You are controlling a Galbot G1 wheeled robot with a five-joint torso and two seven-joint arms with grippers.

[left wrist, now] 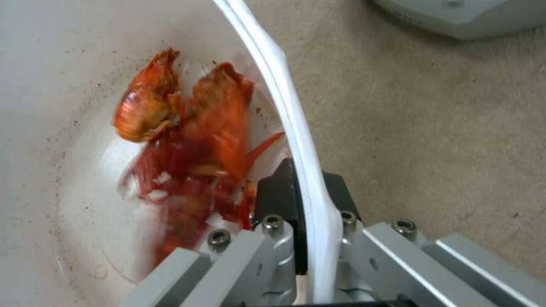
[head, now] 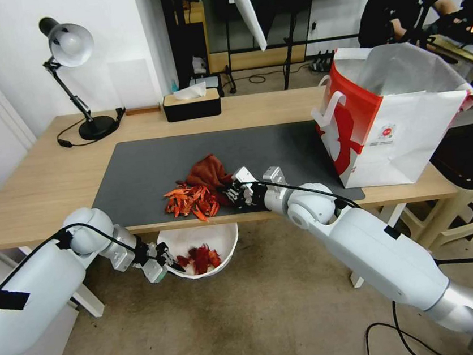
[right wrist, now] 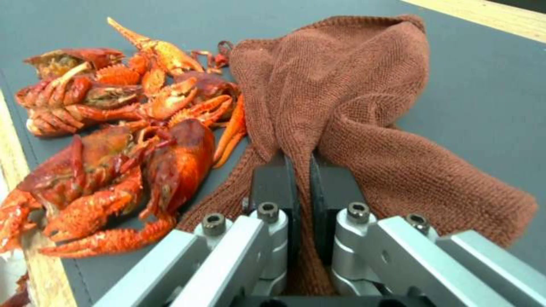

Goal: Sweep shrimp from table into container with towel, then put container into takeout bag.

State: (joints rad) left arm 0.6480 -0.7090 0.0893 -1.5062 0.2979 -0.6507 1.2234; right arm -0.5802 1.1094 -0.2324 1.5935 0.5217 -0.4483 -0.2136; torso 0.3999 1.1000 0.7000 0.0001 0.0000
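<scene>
shrimp (head: 192, 199) lie heaped at the near edge of the dark mat (head: 149, 164) on the table (head: 38, 183), touching the towel (head: 208, 172) just behind them. right gripper (head: 237, 193) sits low on the mat beside the pile, its jaws closed tight on a fold of towel, the cloth bunched between the black pads (right wrist: 274, 181). left gripper (head: 166, 260) is below the table edge, jaws pinched on the rim of the container (head: 223, 239), one pad inside, one outside. container hangs under the table's near edge, right beneath the heap, with a few shrimp already in it. bag (head: 407, 124) stands upright and open at the table's right end, well apart from the pile.
</scene>
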